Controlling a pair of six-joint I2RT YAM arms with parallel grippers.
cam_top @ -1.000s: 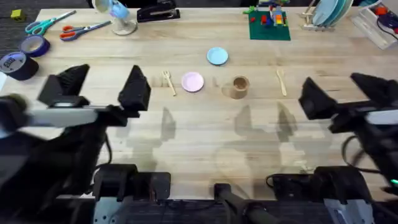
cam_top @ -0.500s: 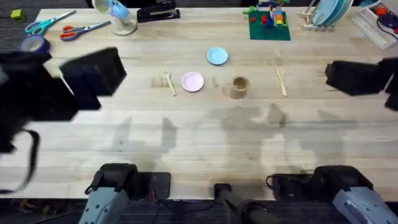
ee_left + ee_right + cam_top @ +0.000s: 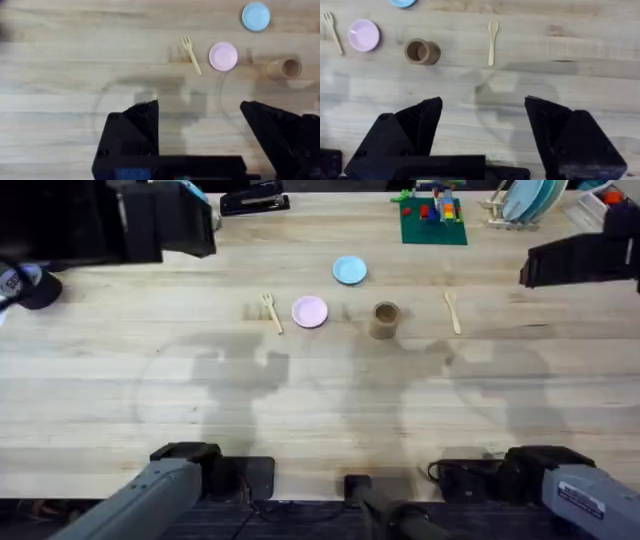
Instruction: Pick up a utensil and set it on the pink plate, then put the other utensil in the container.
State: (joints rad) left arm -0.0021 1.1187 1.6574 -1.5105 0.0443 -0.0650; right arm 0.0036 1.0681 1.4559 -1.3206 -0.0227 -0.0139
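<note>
The wooden fork [image 3: 270, 311] lies just left of the pink plate [image 3: 309, 311] at mid-table. Right of the plate stands the tan container [image 3: 386, 320], and the wooden spoon [image 3: 452, 311] lies further right. My left gripper [image 3: 200, 120] is open and empty, high above the table, with the fork [image 3: 191, 55] and pink plate [image 3: 223, 55] ahead of it. My right gripper [image 3: 482, 125] is also open and empty, raised well above the spoon [image 3: 492, 42] and container [image 3: 421, 51]. In the overhead view both arms show as large dark shapes, left arm [image 3: 120, 220] and right arm [image 3: 580, 260].
A light blue plate [image 3: 349, 270] sits behind the pink one. A black stapler [image 3: 252, 198], a green brick baseplate [image 3: 433, 222] and a dish rack [image 3: 525, 200] line the far edge. A tape roll [image 3: 25, 283] lies at the far left.
Both arms have risen high toward the camera and swung outward and toward the far side. The grippers stayed open. Nothing on the table has moved.
</note>
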